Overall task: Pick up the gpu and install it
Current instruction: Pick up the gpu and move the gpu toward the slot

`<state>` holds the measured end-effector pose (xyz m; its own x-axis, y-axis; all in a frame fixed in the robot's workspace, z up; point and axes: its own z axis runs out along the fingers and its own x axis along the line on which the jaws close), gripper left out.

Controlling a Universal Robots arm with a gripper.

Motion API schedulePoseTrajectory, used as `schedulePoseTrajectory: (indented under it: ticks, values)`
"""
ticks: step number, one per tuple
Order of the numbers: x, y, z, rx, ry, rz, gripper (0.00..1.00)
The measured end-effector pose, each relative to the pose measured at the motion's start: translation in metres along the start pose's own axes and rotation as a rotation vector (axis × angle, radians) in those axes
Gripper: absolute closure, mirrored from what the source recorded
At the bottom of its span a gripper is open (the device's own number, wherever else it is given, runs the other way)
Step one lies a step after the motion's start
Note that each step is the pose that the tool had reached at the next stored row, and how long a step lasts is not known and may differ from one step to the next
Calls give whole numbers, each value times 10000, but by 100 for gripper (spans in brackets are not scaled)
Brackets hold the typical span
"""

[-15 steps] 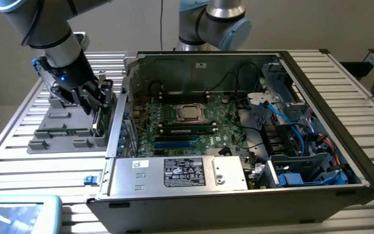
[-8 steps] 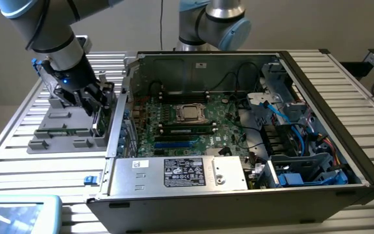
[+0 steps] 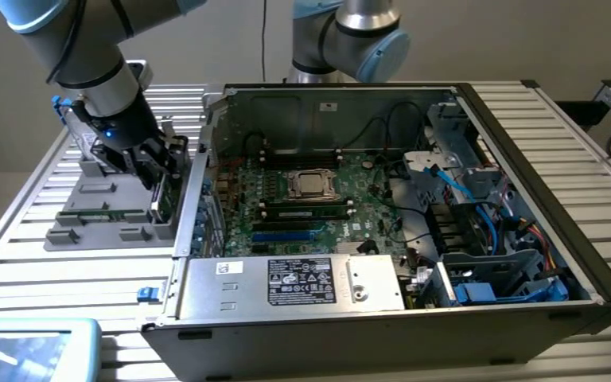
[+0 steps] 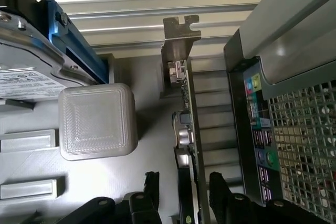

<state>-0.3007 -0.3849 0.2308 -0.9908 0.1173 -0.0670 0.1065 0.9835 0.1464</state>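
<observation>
gpu (image 4: 184, 129) end by pincer (image 4: 184, 184) cut off at picture edge; hard drive (image 4: 26, 77) cropped, label unreadable.

No text can actually be read.

Exterior view:
- Power supply (image 3: 204, 290), lower centre of frame, has a black label (image 3: 300, 281) with white print and small symbols, too small to read.
- A white sticker (image 3: 230, 268) sits just beside that label toward the frame's left, unreadable.
- A small white sticker (image 3: 328, 104) is on the inner wall of the computer case (image 3: 518, 127), upper centre, unreadable.

Wrist view:
- Hard drive (image 4: 31, 40) has a white label (image 4: 21, 80) with fine print lines, unreadable.
- Rear port panel (image 4: 257, 129) has coloured markings, no characters made out.
</observation>
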Motion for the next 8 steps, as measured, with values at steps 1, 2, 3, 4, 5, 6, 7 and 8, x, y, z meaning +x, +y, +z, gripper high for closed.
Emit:
schedulePoseTrajectory:
  ticks: [1,2,3,4,5,6,7,8]
  values:
    - [1,4,5,13,-15,-6,48]
    - [1,6,10,25,-29,-12,48]
    - [1,5,14,35,-33,-19,48]
    - [1,5,17,43,-36,-24,48]
    - [2,4,19,45,-37,-29,48]
    - [2,4,20,46,-36,-37,48]
    - [2,5,22,44,-36,-53,48]
    - [3,4,24,42,-34,-70,48]
